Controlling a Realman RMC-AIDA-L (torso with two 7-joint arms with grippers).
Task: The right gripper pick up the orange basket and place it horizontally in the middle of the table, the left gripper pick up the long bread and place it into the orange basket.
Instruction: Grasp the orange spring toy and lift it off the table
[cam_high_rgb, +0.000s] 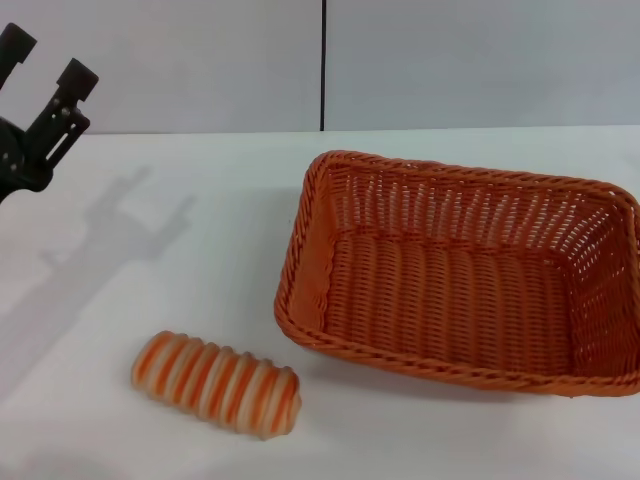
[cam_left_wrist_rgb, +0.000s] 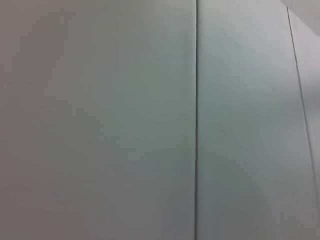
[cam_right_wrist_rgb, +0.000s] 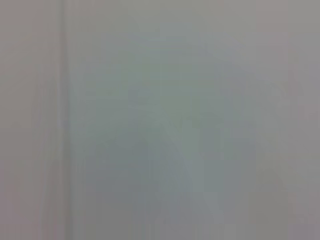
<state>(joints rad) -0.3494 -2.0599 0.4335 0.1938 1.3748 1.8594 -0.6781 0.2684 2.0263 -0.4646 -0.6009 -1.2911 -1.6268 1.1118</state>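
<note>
Fingers apart, the left gripper (cam_high_rgb: 45, 62) hangs high at the far left edge of the head view, its two black prongs spread and holding nothing, with its shadow thrown across the table (cam_high_rgb: 200, 230) below it. The right gripper is out of sight in every view, but it is part open.

Down from the left gripper and nearer the robot lies the bread (cam_high_rgb: 216, 384), well apart from those prongs, flat on the table and turned at a slant. It looks light and a touch squashy, a toy loaf with ridges across it, and those ridges should give the prongs some bite. The likely grip is across its narrow middle, prongs straddling the short way, because the rounded ends would probably squirt free.

Further out, to the gripper's right, sits the basket (cam_high_rgb: 300, 240), open side up and empty, its near left corner just beside the bread without touching it. It sits right of the table's middle, with its right end running to the picture's edge. Woven and stiff-looking, it is probably light for its bulk. The braided rim looks like the place to pinch, on a long side so it won't swing.

Both wrist views show only pale wall.
</note>
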